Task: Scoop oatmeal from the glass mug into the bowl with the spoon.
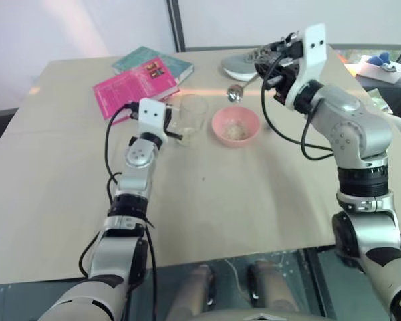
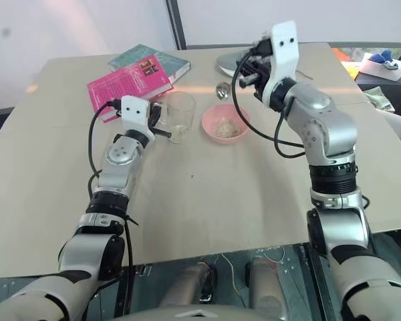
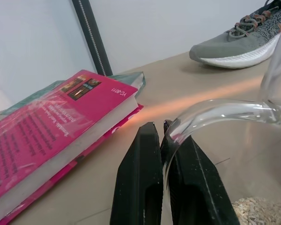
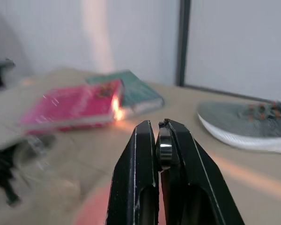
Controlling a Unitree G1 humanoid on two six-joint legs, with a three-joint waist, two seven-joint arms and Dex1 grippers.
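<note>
The glass mug (image 1: pixel 192 119) stands upright on the table just left of the pink bowl (image 1: pixel 235 127). A thin layer of oatmeal (image 3: pixel 258 211) lies in its bottom. My left gripper (image 1: pixel 176 136) is shut on the mug's curved handle (image 3: pixel 210 111). The bowl holds a small heap of oatmeal (image 1: pixel 236 132). My right gripper (image 1: pixel 262 70) hovers above and behind the bowl, shut on the spoon's handle (image 4: pixel 165 146). The spoon's shiny head (image 1: pixel 234 93) hangs low over the bowl's far side, clear of it.
A pink book (image 1: pixel 135 87) lies on a teal book (image 1: pixel 162 61) behind the mug. A grey shoe (image 1: pixel 244 63) sits at the table's far edge under my right gripper. A white tray (image 1: pixel 381 68) stands off the table's right corner.
</note>
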